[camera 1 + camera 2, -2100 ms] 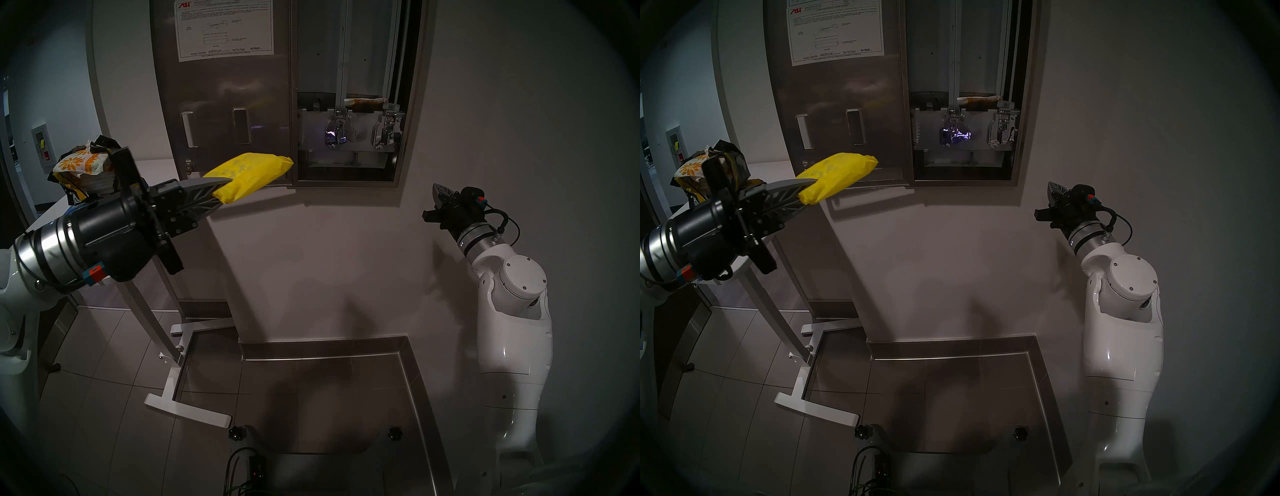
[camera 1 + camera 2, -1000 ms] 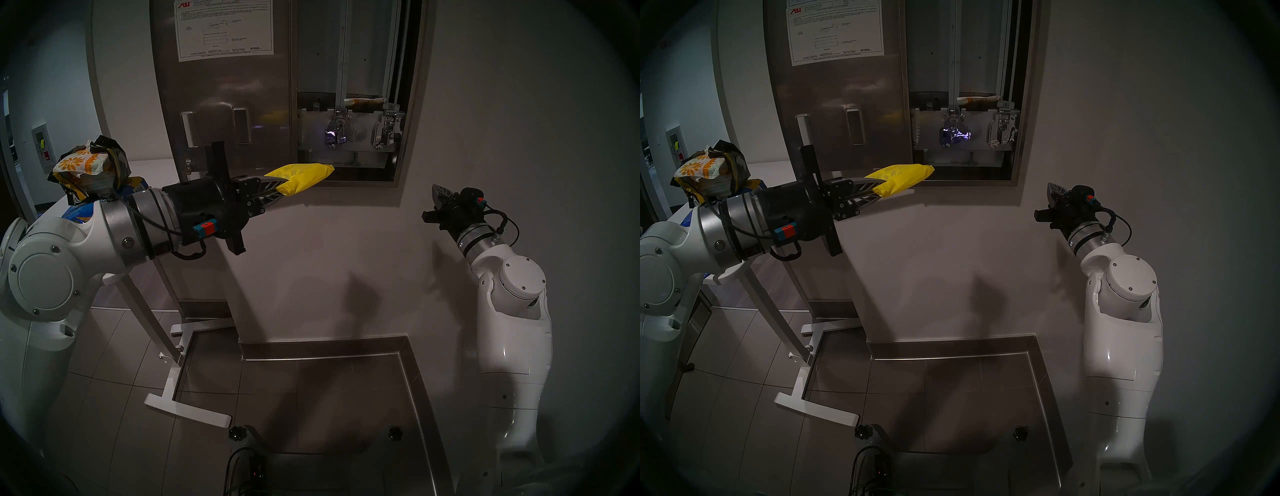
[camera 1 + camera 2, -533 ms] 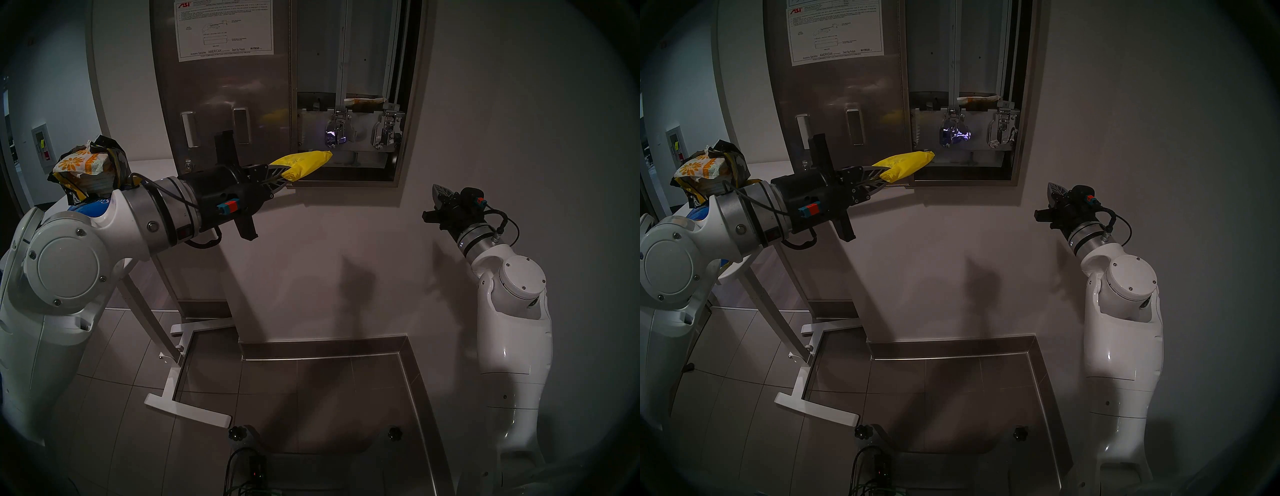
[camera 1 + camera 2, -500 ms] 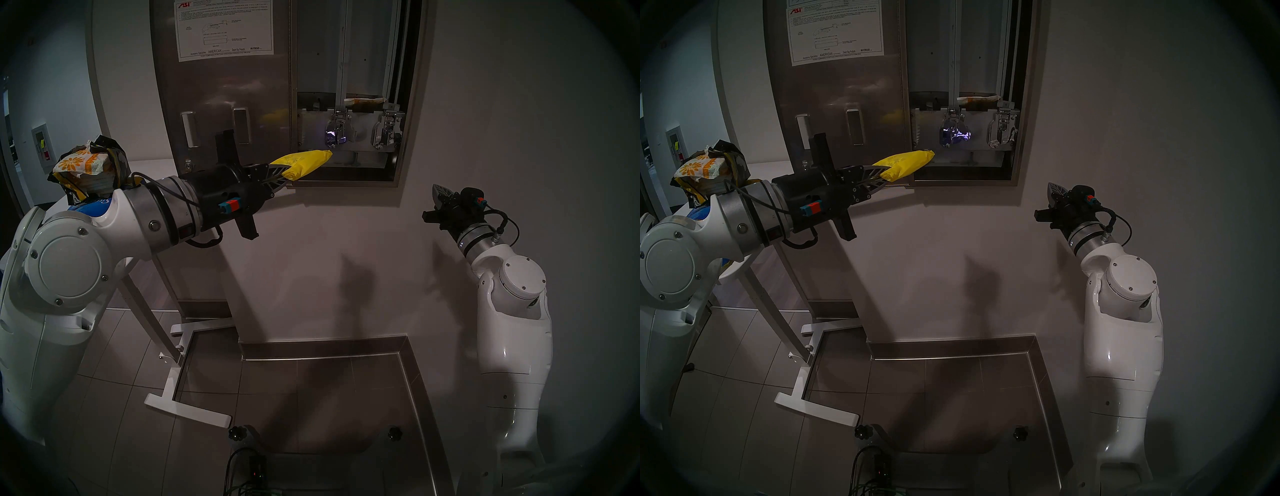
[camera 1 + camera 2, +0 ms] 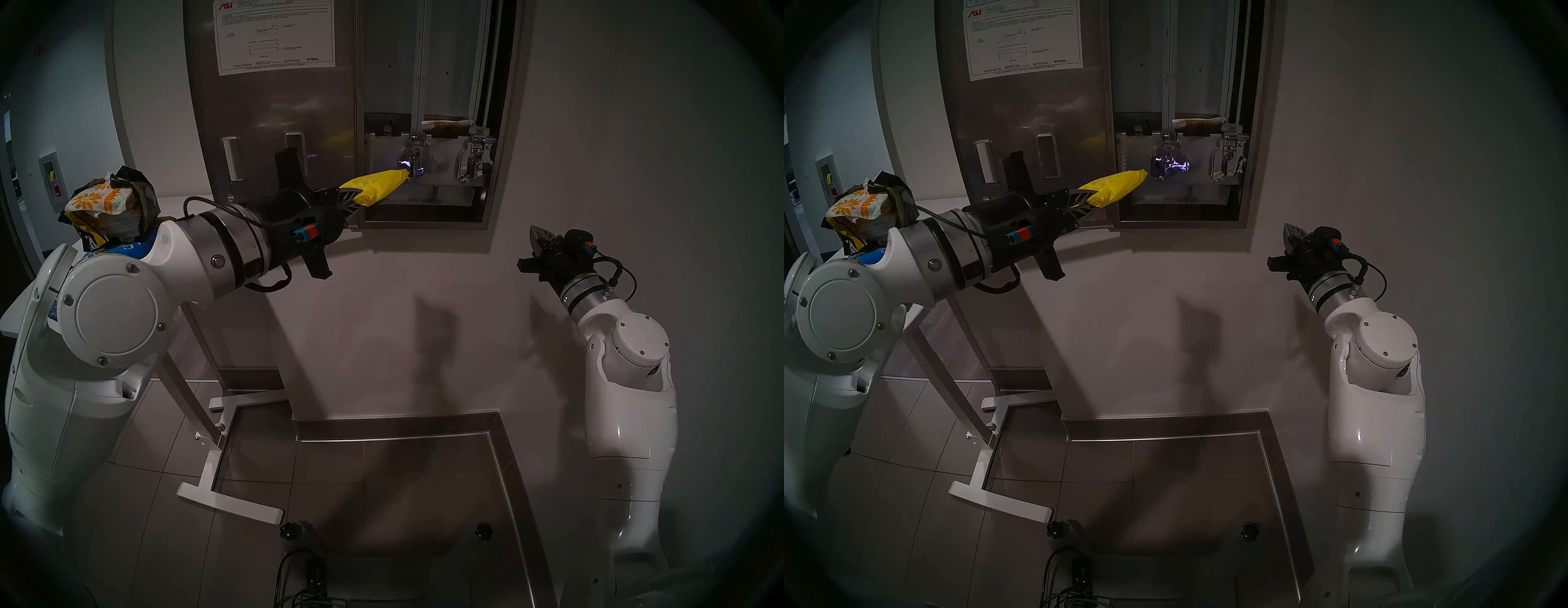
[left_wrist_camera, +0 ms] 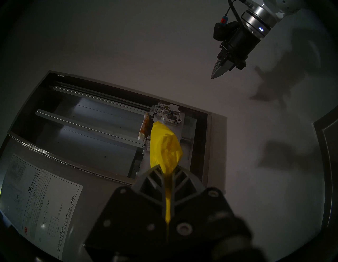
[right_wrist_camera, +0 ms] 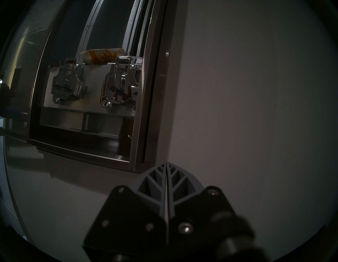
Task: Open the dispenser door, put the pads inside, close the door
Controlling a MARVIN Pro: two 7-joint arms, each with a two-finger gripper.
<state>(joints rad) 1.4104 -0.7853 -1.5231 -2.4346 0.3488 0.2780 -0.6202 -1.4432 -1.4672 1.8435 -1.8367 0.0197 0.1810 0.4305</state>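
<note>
Door (image 5: 271,110) open, loading step. Left claw (image 5: 354,200) clamped on yellow pad (image 5: 377,189), tip at left lever mech inside dispenser (image 5: 502,127). Right claw (image 5: 541,237) closed, empty, idle. Next: lift pad above mech into left chute, then release.

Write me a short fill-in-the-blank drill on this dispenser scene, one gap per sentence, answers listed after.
1. The left end effector is shut on a pad wrapped in ____ plastic.
2. The dispenser door stands ____, with its white instruction sheet facing the room.
3. The right end effector is shut and holds ____.
4. The flower-printed pad in the dispenser lies above the ____ of the two chrome levers, seen from the robot.

Missing words: yellow; open; nothing; right
</note>
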